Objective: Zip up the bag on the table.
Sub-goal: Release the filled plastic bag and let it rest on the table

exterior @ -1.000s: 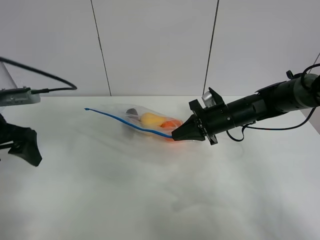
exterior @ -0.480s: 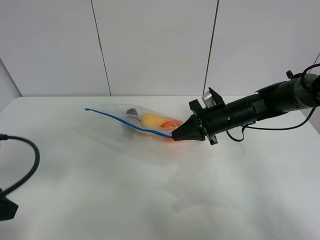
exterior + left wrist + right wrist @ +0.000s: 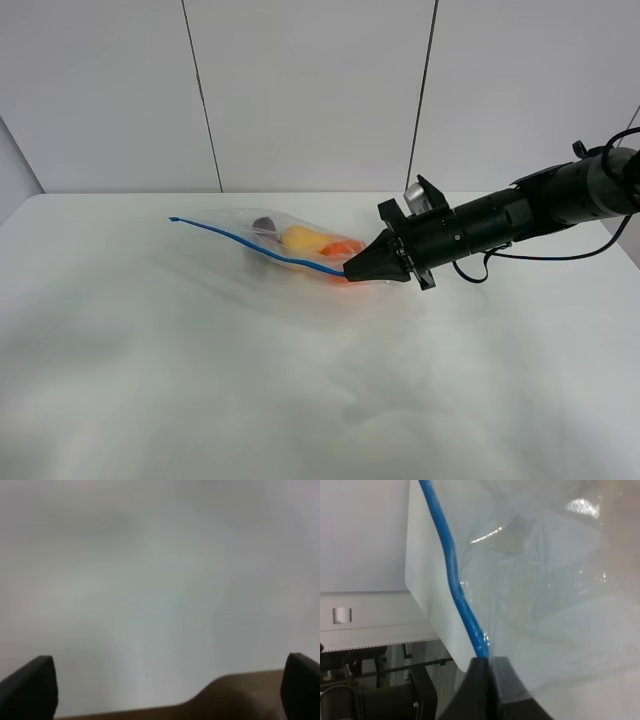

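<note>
1. Left gripper [image 3: 167,690]: out of the high view. Its wrist view shows only two black fingertips [image 3: 30,685] standing wide apart, nothing between them, bare white surface beyond. Released, so it isn't steadying anything. Risk: nothing anchors the bag's far end.
2. Large white matte table [image 3: 200,380]: smooth and bare around the bag, probably little friction to resist a pull.
3. Clear crinkly plastic zip bag with the blue strip [image 3: 262,243] lies at about 12 o'clock from table centre, strip running from 10 o'clock down to 4 o'clock. Dark eggplant [image 3: 264,226], yellow pear [image 3: 303,239] and orange [image 3: 345,247] bulge inside. Risk: bulges may hold the lips apart, so the seal skips.
4. Right gripper [image 3: 350,270]: black fingers clenched on the blue strip [image 3: 454,575] at its 4 o'clock end. Risk: sliding along likely drags the whole bag instead of closing it; the pinch could also slip off the thin strip.
</note>
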Controlling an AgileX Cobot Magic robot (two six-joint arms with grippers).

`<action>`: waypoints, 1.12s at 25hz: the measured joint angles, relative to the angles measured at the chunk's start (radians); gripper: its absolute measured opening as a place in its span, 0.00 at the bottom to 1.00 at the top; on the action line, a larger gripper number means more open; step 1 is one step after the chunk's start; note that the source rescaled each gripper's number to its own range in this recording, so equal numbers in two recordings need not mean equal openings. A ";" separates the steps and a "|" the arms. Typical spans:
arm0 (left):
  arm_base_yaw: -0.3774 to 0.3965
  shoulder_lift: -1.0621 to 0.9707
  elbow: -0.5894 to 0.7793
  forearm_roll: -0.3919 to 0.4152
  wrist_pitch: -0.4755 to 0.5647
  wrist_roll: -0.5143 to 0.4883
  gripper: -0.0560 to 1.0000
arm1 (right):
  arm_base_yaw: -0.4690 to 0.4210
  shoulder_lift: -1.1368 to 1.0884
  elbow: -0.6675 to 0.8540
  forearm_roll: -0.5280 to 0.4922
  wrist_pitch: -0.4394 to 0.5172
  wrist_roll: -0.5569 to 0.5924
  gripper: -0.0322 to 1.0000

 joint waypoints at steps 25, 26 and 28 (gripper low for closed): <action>-0.038 -0.316 0.004 -0.006 0.002 0.000 1.00 | 0.000 -0.012 0.000 -0.149 -0.028 0.068 0.82; -0.038 -0.316 0.004 -0.006 0.002 0.000 1.00 | 0.000 -0.019 -0.006 -0.178 -0.038 0.086 0.89; -0.038 -0.316 0.004 -0.006 0.002 0.000 1.00 | 0.000 -0.030 -0.038 -0.288 -0.050 0.156 0.95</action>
